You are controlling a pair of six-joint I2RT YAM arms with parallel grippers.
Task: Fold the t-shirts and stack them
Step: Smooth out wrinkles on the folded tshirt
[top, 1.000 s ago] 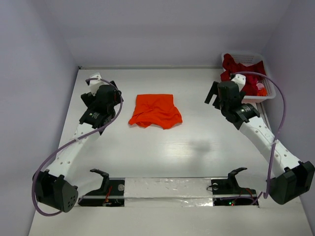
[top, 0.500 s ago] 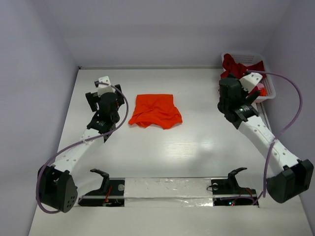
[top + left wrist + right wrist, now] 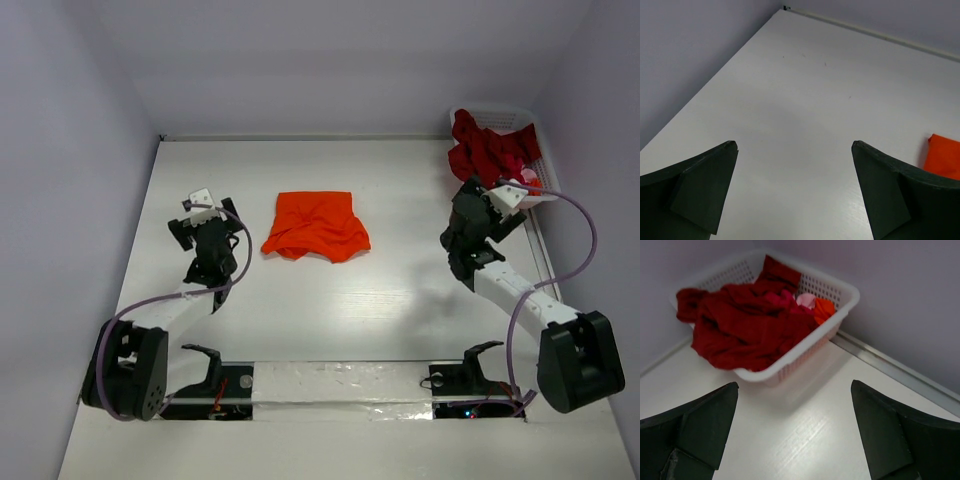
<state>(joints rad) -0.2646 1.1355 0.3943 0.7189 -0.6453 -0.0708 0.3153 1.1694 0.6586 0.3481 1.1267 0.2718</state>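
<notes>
Both arms have pulled back toward their bases over the last second. The left tool (image 3: 794,146) and right tool (image 3: 794,385) each have their fingers spread apart and hold nothing. The folded orange t-shirt (image 3: 315,226) lies unmoved mid-bench (image 3: 400,300), well apart from both. The red t-shirts (image 3: 745,330) remain heaped in the white basket (image 3: 842,294) at the far right corner. One shirt looks finished; the next likely comes from the basket.

We count one orange t-shirt (image 3: 316,225) on the counter (image 3: 400,290), well apart from the one white basket (image 3: 842,289). Inside that basket lie dark red t-shirts (image 3: 742,327) in a heap — how many, we cannot tell. Two grippers: the left gripper (image 3: 794,145) and the right gripper (image 3: 794,385).
</notes>
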